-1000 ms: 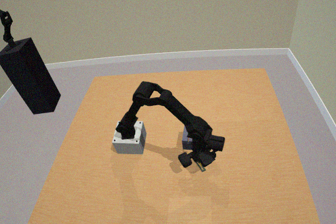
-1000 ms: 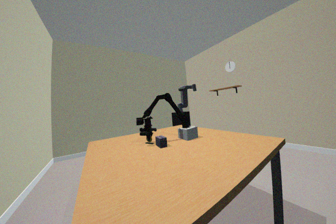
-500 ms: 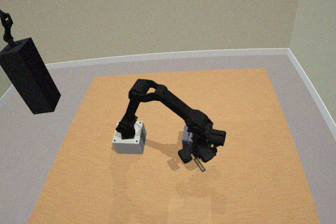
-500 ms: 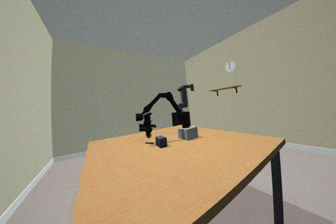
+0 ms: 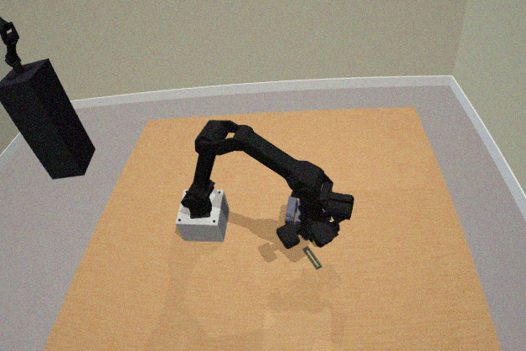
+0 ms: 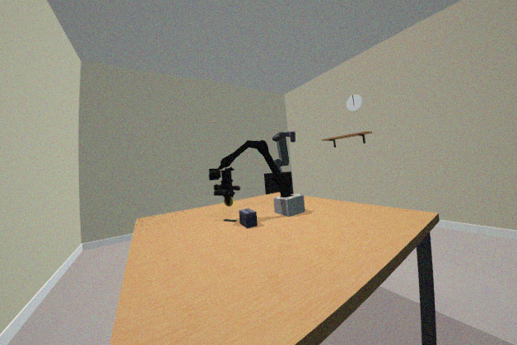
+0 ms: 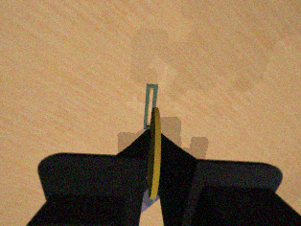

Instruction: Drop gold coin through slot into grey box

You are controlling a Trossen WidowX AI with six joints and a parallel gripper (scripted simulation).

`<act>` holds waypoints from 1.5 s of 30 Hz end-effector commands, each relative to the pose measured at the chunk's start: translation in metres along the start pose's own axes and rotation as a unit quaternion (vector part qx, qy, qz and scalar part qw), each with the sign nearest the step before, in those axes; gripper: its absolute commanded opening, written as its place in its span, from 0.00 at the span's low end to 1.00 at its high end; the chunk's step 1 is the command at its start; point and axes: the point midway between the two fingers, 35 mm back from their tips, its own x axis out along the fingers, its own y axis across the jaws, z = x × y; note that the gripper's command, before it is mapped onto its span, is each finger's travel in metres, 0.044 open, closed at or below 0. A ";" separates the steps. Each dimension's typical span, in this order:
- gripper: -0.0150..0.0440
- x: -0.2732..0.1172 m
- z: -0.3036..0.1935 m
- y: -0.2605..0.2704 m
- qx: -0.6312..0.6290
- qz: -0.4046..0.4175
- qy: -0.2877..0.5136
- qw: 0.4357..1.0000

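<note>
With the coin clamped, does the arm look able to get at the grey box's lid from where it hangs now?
Probably yes. The gripper is shut on the coin, lifted clear of the green holder, and hangs higher than the grey box close beside it. Nothing stands between them.

A wall clock (image 6: 354,102) hangs above a shelf (image 6: 346,136) (wooden).

Matt gold coin (image 7: 154,153), matt black hand (image 7: 154,184), wood-grain table (image 7: 72,72).

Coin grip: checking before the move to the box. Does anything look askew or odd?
Nothing stands out. The claw is shut on the coin, held on edge and upright, lifted above the empty green holder.
</note>
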 end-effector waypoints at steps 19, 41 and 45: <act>0.25 -0.009 0.010 0.003 0.284 0.002 -0.004 0.959; 0.25 -0.010 -0.020 0.016 0.309 0.002 -0.002 0.951; 0.25 -0.010 -0.030 0.019 0.309 0.002 -0.001 0.951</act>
